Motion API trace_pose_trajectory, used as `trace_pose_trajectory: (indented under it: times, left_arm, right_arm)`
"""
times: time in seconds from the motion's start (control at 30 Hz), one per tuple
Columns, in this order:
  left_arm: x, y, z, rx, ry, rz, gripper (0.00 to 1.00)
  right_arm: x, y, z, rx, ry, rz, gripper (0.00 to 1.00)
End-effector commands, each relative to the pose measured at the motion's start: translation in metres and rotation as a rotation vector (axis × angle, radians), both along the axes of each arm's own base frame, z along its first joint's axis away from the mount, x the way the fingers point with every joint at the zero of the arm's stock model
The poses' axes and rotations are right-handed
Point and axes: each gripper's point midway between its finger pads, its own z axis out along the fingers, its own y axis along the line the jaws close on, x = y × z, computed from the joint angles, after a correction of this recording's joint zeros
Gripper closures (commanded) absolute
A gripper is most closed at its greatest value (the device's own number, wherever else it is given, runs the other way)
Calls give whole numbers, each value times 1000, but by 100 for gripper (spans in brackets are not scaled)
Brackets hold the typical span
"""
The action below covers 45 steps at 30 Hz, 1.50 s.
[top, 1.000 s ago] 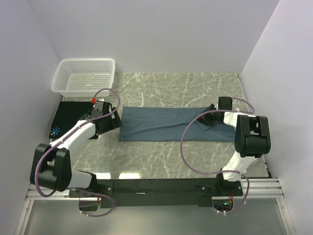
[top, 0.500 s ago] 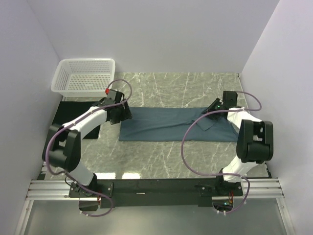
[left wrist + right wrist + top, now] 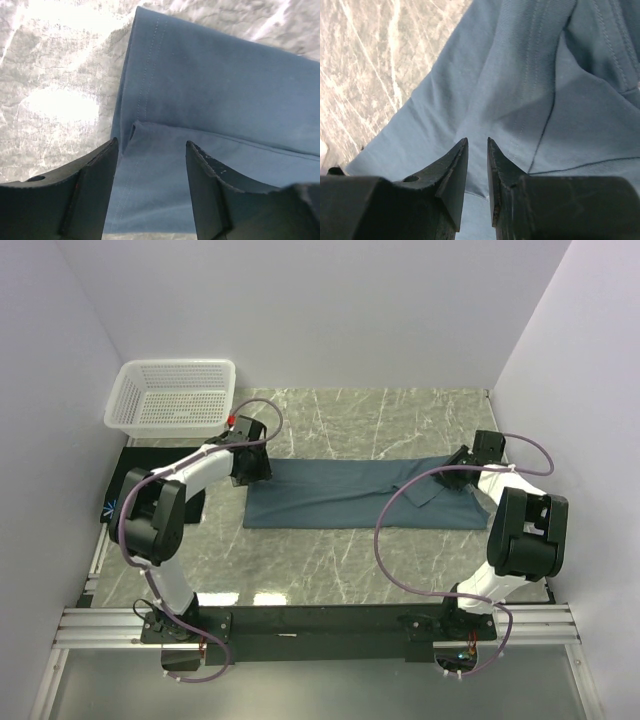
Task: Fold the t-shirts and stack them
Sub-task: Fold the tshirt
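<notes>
The slate-blue soft cloth t-shirt (image 3: 340,495) lies as a long folded band across the middle of the grey-green marbled table (image 3: 330,560). The black cloth t-shirt with a light-blue starburst print (image 3: 135,472) lies flat at the table's left side, just in front of the white plastic lattice basket (image 3: 180,364). The left gripper (image 3: 252,464) is over the band's left end. Its jaws stand apart and straddle the stitched hem where the upper layer's edge crosses the lower, with nothing pinched between them. The right gripper (image 3: 460,464) is at the collar-and-sleeve end with its jaws narrowed to a slit. The cloth lies flat below their tips, so it holds nothing there. This shirt looks light and wholly limp: it will likely sag between any two holds, and its layers will slide over each other. The best holds are probably the end corners, on the thicker hem and seams, biting through every layer. Catching only the top layer would likely pull the fold open.
</notes>
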Motion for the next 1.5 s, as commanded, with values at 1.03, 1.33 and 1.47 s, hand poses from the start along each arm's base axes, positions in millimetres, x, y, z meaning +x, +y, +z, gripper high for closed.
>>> trace_pose_trajectory:
  times: [1.03,1.33,1.47]
  left_arm:
    - [12,40,-15,251,16,158,94]
    - [11,35,-14,208,39,163,59]
    - [19,30,26,168,-44,162,40]
  right_arm:
    - [-22,-34,-42,-49,112,-132,71]
    - [-18,-34,-28,-28,80,-134,71]
    - [-15,-36,0,-41,20,-154,69]
